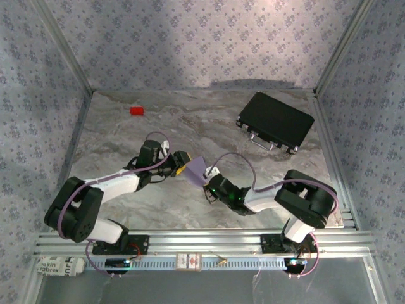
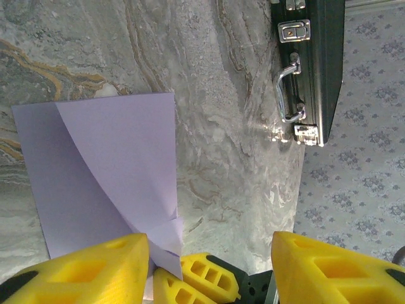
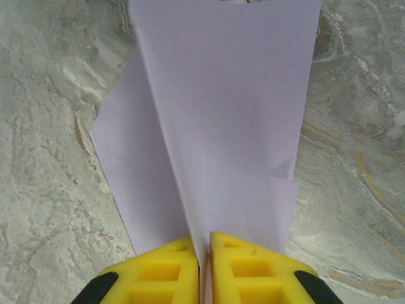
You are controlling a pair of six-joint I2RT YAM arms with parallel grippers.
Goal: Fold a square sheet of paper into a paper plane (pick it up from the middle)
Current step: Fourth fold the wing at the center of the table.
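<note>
One red block (image 1: 137, 111) lies at far left, the left gripper (image 1: 183, 170) hovers with fingers half open beside the single folded lilac sheet of paper (image 3: 221, 114) at mid-table, its long crease pointing straight away from the right gripper (image 3: 204, 266) pinching its edge, and one black case (image 1: 276, 121) sits far right.

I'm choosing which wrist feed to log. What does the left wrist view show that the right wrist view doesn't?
Left wrist view: the black case by the patterned wall, and the left gripper open beside the lilac paper. Right wrist view: the paper's straight crease running into the shut right gripper. Both: the partly folded paper over the marble table.
</note>
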